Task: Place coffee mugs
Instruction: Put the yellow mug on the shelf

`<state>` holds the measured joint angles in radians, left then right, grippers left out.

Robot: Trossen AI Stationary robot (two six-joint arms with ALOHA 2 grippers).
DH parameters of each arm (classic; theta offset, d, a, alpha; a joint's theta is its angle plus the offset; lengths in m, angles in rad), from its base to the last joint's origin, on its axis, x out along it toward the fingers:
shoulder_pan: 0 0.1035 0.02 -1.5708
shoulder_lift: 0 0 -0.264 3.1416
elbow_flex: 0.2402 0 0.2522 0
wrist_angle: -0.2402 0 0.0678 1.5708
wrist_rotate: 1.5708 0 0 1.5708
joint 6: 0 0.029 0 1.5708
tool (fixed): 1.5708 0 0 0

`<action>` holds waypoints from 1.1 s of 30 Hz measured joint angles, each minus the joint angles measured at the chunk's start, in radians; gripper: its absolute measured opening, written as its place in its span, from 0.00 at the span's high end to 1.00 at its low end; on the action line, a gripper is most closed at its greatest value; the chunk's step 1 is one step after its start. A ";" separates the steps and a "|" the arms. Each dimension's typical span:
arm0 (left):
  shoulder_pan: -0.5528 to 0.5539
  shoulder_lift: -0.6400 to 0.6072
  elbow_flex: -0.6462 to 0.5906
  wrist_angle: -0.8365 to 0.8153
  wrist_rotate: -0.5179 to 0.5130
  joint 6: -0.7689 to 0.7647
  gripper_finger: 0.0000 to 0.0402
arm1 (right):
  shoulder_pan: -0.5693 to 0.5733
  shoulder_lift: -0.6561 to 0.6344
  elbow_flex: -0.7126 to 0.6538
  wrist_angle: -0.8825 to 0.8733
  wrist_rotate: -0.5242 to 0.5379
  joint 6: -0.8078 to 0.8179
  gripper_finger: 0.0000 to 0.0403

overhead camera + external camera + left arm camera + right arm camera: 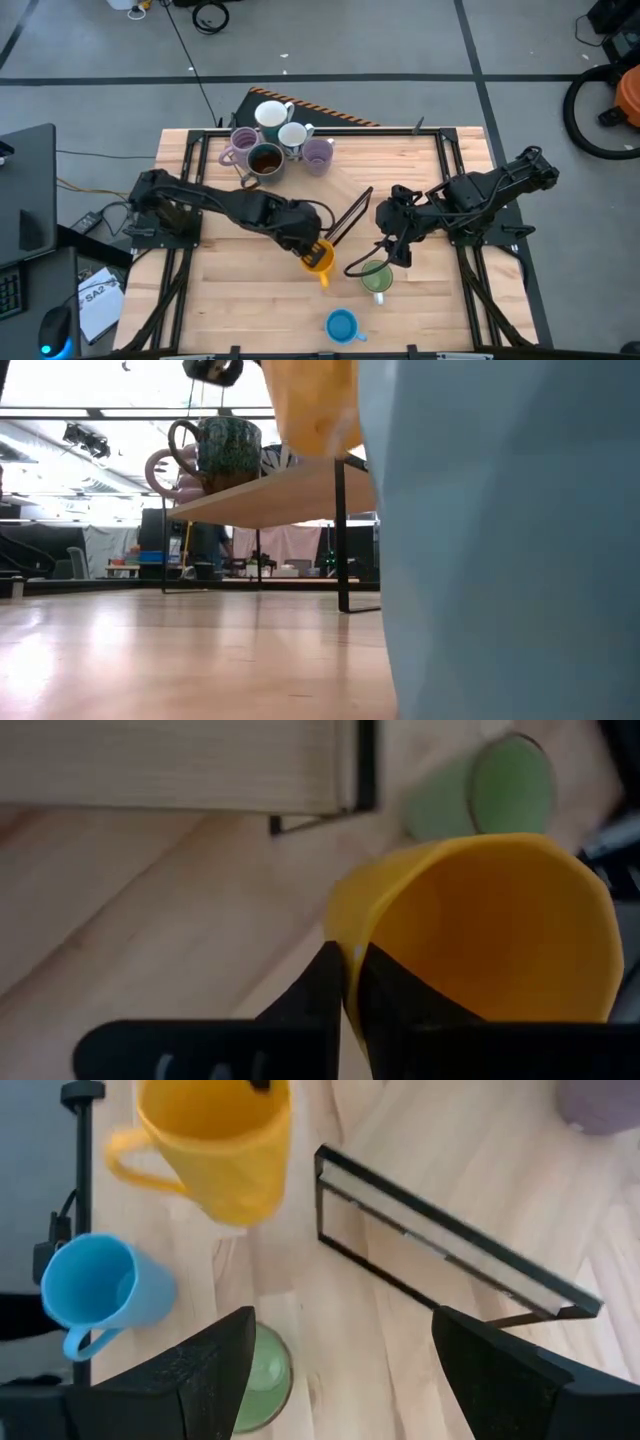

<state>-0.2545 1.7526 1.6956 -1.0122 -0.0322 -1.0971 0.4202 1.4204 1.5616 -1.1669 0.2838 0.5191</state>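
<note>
- At mid-table, the left pincer (316,252) is clamped on the rim of the orange mug (319,260), one finger (320,995) outside the wall and one inside; the mug hangs tilted, clear of the table (250,300) in the right wrist view, handle pointing toward the near edge.
- Just right of it, the right pincer (397,255) stands spread wide above the green mug (376,279), holding nothing; its two fingers (215,1365) hang well above the mug without touching it.
- Green mug: one, on the table, just beside the orange mug.
- Blue mug (342,325): one, upright on the table near the front edge, apart from the green mug, handle to the right.
- Low wooden shelf on a black metal frame (352,215): one, between the two arms, behind the orange mug.
- Far-edge cluster: five mugs close together, namely two white (271,116) (293,136), two lilac (243,143) (317,155) and one dark brown (264,160).
- Count: eight mugs in all; one held, seven standing.
- Low view: mostly blocked by the blue mug close to the lens; whether any mug rests on the shelf cannot be told from overhead.
</note>
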 joint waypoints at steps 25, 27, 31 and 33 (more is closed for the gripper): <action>0.183 -0.064 0.191 -0.215 -0.158 1.137 0.94 | -0.051 -0.001 0.000 0.032 -0.015 -0.043 0.23; 0.206 -0.063 0.191 -0.217 -0.167 1.207 0.94 | -0.058 -0.001 0.000 0.033 -0.015 -0.036 0.23; 0.255 -0.063 0.191 -0.218 -0.170 1.341 0.94 | -0.072 -0.001 0.000 0.037 -0.013 -0.017 0.23; 0.281 -0.060 0.191 -0.217 -0.160 1.400 0.94 | -0.079 -0.001 0.000 0.037 -0.011 -0.014 0.23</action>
<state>0.0262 1.6926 1.8870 -1.2289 -0.1922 0.3026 0.3411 1.4197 1.5620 -1.1300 0.2725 0.5049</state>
